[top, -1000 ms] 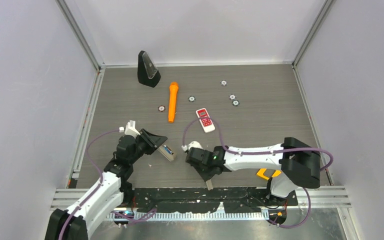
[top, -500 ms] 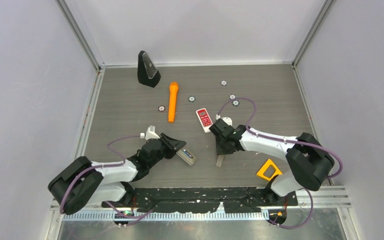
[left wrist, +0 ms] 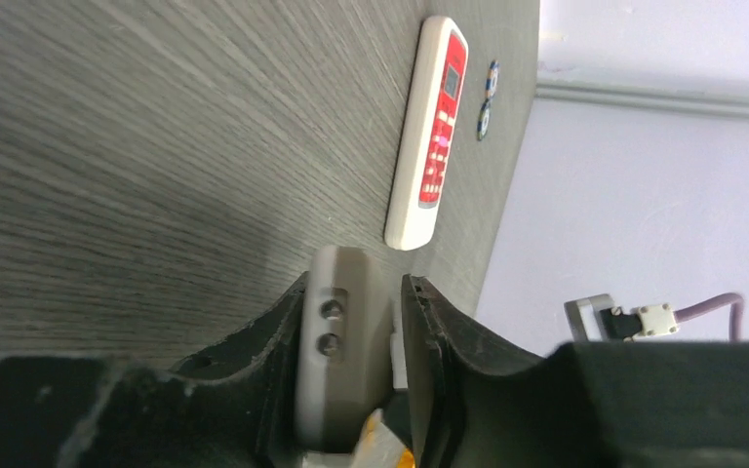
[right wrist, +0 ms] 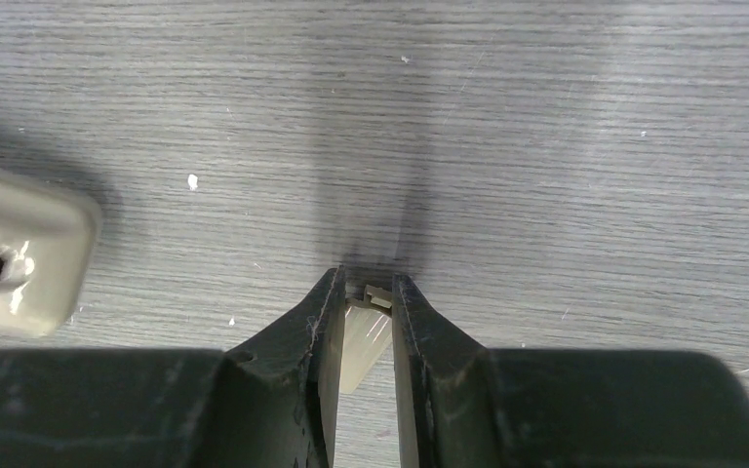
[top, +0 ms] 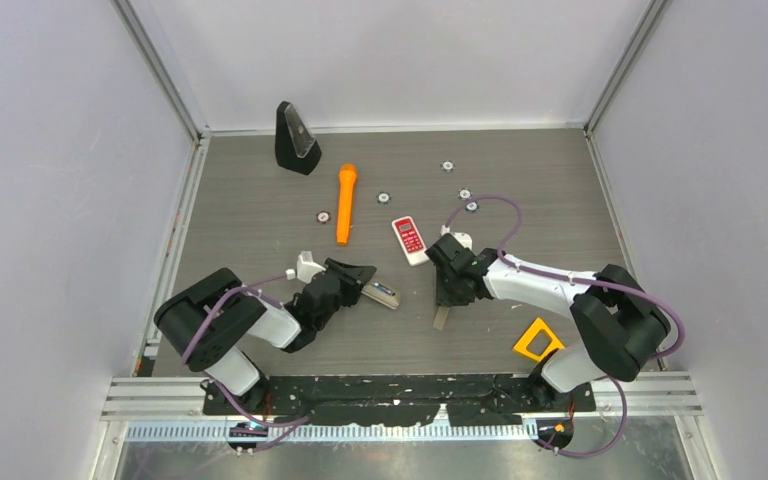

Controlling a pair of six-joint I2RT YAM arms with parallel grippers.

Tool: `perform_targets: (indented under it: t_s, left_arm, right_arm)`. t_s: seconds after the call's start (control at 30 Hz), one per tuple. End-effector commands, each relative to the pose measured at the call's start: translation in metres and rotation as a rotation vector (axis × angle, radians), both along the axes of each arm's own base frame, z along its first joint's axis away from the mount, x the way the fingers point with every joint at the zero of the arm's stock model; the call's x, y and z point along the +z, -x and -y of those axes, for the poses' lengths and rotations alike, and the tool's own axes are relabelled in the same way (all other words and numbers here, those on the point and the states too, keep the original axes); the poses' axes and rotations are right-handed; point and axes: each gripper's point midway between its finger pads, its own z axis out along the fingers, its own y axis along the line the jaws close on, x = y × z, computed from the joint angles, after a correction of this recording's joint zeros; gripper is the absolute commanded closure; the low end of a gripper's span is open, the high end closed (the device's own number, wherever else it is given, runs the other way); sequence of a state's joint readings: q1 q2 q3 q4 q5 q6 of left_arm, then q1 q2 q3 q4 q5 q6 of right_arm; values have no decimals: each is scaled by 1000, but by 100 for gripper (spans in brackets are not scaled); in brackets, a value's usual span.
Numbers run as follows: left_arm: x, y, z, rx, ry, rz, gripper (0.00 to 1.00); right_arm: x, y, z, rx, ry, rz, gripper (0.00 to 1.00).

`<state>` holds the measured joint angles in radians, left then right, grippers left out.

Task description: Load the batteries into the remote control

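Top external view: near the table's (top: 260, 220) front edge, left of centre, the left gripper (top: 365, 282) pinches a grey remote (top: 386, 296) by one end. Just right of it, the right gripper (top: 444, 298) pinches a thin pale strip (top: 441, 319). Farther back, mid-table, a red-and-white remote (top: 410, 240) lies flat, with small discs (top: 471, 206) beyond.

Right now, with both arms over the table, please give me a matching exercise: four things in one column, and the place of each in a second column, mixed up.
Things:
1. grey remote
2. grey strip
3. red remote
4. orange stick

Places:
A. held in the right tool
B. free on the table, nearest the black wedge
C. held in the left tool
D. free on the table, close to the right tool

Pairs: 1-C, 2-A, 3-D, 4-B
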<state>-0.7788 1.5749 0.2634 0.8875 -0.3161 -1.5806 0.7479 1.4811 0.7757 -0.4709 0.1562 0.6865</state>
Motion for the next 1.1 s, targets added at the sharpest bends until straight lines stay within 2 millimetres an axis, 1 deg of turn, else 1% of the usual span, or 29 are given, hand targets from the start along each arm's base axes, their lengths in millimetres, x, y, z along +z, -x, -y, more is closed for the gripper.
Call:
perform_targets:
  t_s: [0.0, 0.07, 0.1, 0.3, 0.4, 0.5, 0.6, 0.7, 0.73, 0.77, 0.9, 1.07]
  left_arm:
    - [16, -10, -9, 90, 63, 83, 56]
    - [12, -8, -11, 98, 56, 71, 47]
    - [10, -7, -12, 99, 52, 61, 44]
    - [-7, 1, -16, 110, 29, -12, 33]
    - [-15, 9, -23, 115, 7, -55, 21]
    - [-26, 21, -31, 113, -56, -134, 15]
    - [-31, 36, -40, 93, -152, -221, 11]
    - [-29, 49, -51, 83, -236, -284, 8]
    - [-26, 52, -53, 80, -245, -296, 7]
    - [-28, 57, -56, 77, -255, -315, 7]
    - [-42, 75, -62, 70, -259, -402, 6]
    - [-53, 87, -64, 60, -253, -449, 5]
  right_arm:
    - [6, -8, -4, -27, -33, 24, 85]
    - [5, -8, -3, -30, -32, 21, 85]
    - [5, -8, -3, -30, -33, 19, 85]
    - [9, -10, -3, -27, -41, 24, 84]
    - [13, -11, -4, -29, -53, 27, 83]
    - [20, -12, -6, -26, -78, 32, 80]
    - [26, -13, -10, -21, -105, 31, 76]
    - [31, -14, -11, -19, -127, 28, 70]
    - [32, -13, -11, -17, -136, 23, 69]
    - [33, -13, -11, -18, -144, 17, 65]
    - [33, -11, -8, -43, -152, 6, 56]
    - [28, -8, -2, -85, -149, -5, 54]
